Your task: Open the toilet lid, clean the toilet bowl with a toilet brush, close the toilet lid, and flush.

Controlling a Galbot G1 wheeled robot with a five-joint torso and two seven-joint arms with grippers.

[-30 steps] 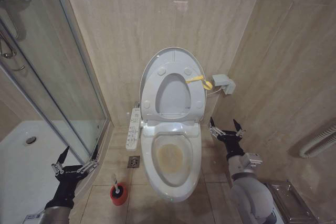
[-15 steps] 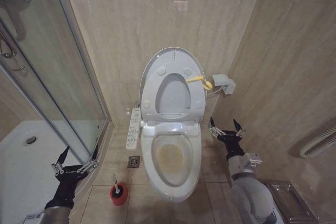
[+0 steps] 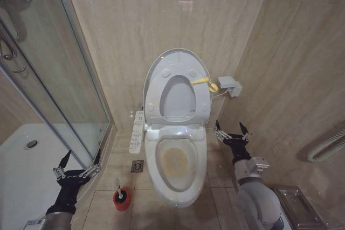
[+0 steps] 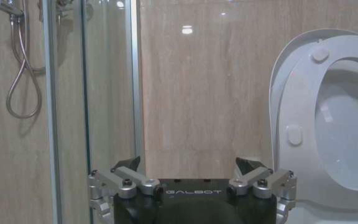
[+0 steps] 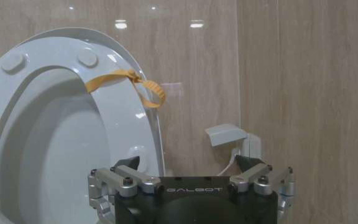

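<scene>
Head view: toilet lid (image 3: 173, 59) up against the wall, seat raised too, so step one is done. Toilet bowl (image 3: 176, 161) stained, not scrubbed. Toilet brush (image 3: 119, 190) sits in its red holder (image 3: 122, 200) on the floor, left of the bowl. My left hand (image 3: 76, 164) is spread wide, empty, near the brush; right hand (image 3: 232, 131) is spread too, beside the bowl.

Left wrist: fingers (image 4: 124, 169) apart, lid edge (image 4: 288, 70) ahead.

Right wrist: fingers (image 5: 127, 165) apart, yellow strap (image 5: 124, 82) on the seat.

Left to do: scrub, close, flush.

glossy plastic toilet lid (image 3: 178, 60), seemingly ceramic toilet bowl (image 3: 175, 184)
</scene>
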